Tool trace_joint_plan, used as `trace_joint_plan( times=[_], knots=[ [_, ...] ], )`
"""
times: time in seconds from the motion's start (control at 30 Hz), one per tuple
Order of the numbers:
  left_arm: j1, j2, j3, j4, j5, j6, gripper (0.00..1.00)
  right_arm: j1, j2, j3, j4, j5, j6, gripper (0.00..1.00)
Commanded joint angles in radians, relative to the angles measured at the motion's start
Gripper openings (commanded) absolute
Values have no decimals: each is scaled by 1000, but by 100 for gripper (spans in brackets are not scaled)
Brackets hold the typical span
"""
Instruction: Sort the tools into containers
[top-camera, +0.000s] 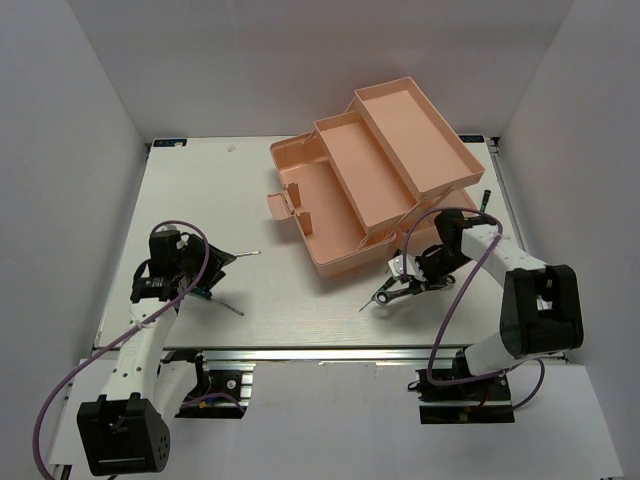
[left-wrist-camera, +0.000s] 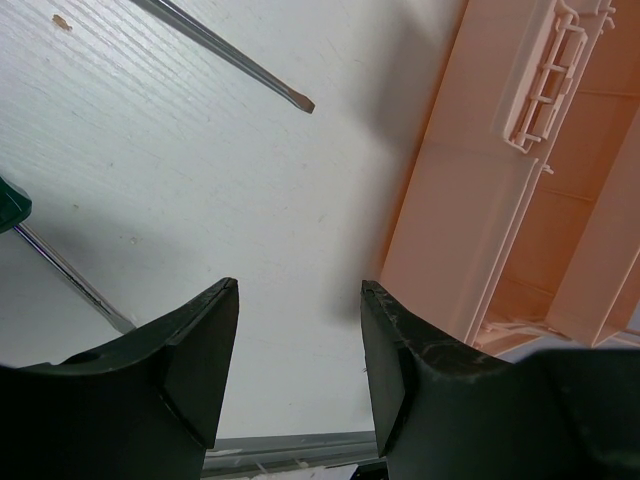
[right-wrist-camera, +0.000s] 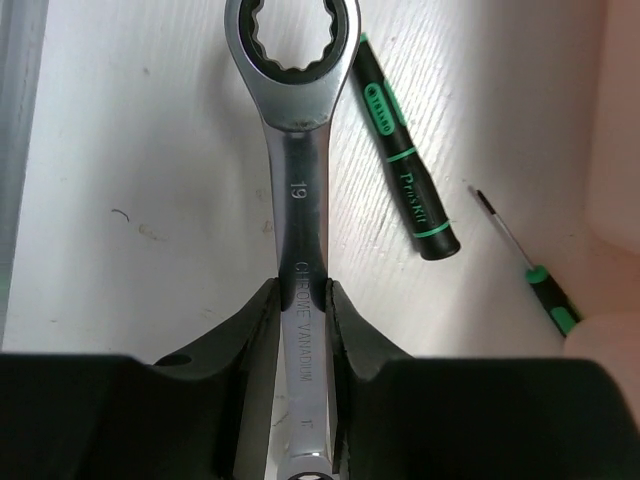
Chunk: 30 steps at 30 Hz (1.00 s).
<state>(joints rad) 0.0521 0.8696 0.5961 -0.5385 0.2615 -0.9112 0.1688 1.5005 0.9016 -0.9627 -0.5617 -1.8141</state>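
My right gripper (right-wrist-camera: 303, 290) is shut on the shank of the silver combination wrench (right-wrist-camera: 298, 150), low over the table just in front of the salmon-pink toolbox (top-camera: 375, 170); in the top view this gripper (top-camera: 408, 283) is at the box's near right corner. A small dark screwdriver with green bands (right-wrist-camera: 405, 170) lies beside the wrench's ring end, and a tinier one (right-wrist-camera: 545, 285) lies nearer the box. My left gripper (left-wrist-camera: 300, 340) is open and empty above bare table, between two longer screwdrivers: one shaft (left-wrist-camera: 240, 65) ahead, one green handle (left-wrist-camera: 10, 205) to its left.
The toolbox stands open with its stepped trays fanned out toward the back right (top-camera: 415, 125), and its side wall (left-wrist-camera: 500, 200) is close on the left gripper's right. Another dark screwdriver (top-camera: 483, 200) lies by the box's right side. White walls enclose the table.
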Motion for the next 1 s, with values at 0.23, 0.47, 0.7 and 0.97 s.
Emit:
trace_joint_plan(
  times=[0.23, 0.47, 0.7, 0.97],
  knots=[
    [2, -14, 11, 31, 22, -2, 62, 5, -66, 72, -56, -167, 85, 0],
    [2, -34, 7, 49, 39, 1, 62, 72, -74, 224, -151, -335, 214, 0],
    [2, -12, 33, 48, 53, 17, 62, 319, -8, 413, 83, -492, 714, 0],
    [0, -15, 57, 18, 42, 28, 62, 379, 125, 523, 836, -350, 1850, 0]
  ],
)
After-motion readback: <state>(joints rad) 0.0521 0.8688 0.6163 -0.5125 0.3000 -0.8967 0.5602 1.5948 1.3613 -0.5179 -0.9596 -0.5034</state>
